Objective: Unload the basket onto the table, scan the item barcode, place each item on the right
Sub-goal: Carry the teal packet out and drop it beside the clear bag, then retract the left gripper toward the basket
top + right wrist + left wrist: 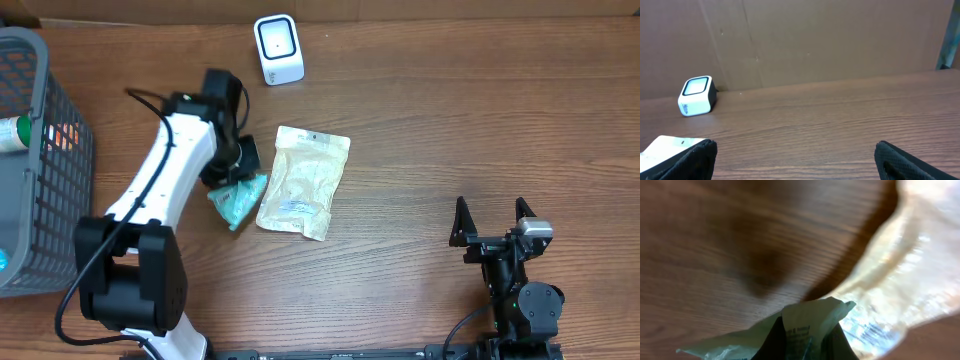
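Note:
The item, a small teal and white packet (237, 200), hangs from my left gripper above the table, just left of a larger beige pouch (303, 182). My left gripper (238, 183) is shut on the packet's upper edge. In the left wrist view the packet's printed flap (807, 320) is pinched between the dark fingers (772, 342), with the beige pouch (910, 270) blurred to the right. The white barcode scanner (278, 49) stands at the back of the table and also shows in the right wrist view as the scanner (697, 95). My right gripper (493, 215) rests open at the front right, holding nothing.
A grey wire basket (45, 200) with several items in it stands at the left edge. A brown cardboard wall (815, 40) runs behind the scanner. A corner of the beige pouch (665, 146) shows at the left of the right wrist view.

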Robot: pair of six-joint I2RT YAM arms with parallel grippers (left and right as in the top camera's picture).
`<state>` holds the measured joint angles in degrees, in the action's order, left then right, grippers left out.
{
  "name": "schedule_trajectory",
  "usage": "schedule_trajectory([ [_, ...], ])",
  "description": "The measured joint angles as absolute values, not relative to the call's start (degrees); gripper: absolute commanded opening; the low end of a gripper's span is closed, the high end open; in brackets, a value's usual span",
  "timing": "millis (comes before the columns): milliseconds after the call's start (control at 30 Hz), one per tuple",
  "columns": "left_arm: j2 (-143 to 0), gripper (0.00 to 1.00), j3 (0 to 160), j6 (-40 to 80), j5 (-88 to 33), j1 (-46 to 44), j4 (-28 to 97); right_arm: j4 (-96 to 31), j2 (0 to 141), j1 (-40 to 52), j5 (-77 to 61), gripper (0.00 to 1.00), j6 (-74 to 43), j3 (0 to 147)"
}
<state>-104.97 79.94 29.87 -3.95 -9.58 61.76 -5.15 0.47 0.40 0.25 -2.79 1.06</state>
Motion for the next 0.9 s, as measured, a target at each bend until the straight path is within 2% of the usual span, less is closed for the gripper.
schedule_trajectory([
  [33,-105.0,0.1,78.8,31.7,-3.4,-9.7,61.3,-5.2,0.5,0.4,0.2,1.0,-2.8,1.1],
  [100,-105.0,0.61,77.5,34.4,-2.9,-9.7,60.5,-5.2,0.5,0.4,0.3,1.0,-2.7,1.1],
  [133,-105.0,0.76,77.3,35.5,-2.7,-9.7,60.3,-5.1,0.5,0.4,0.3,1.0,-2.8,1.1],
  [167,-105.0,0.88,77.2,36.4,-2.7,-9.7,60.3,-5.1,0.5,0.4,0.3,1.0,-2.8,1.1],
  [200,-105.0,0.94,77.2,37.1,-2.7,-9.7,60.1,-5.1,0.5,0.4,0.3,1.0,-2.7,1.1],
  [300,-105.0,0.98,77.2,37.9,-2.7,-9.7,60.1,-5.1,0.5,0.4,0.3,1.0,-2.8,1.1],
  [500,-105.0,0.95,81.2,37.7,-2.7,-9.6,64.1,-5.1,0.5,0.4,0.3,1.0,-2.8,1.1],
  [900,-104.9,0.96,113.9,29.3,-1.7,-5.1,85.4,-5.1,0.5,0.4,0.3,1.0,-2.8,1.1],
])
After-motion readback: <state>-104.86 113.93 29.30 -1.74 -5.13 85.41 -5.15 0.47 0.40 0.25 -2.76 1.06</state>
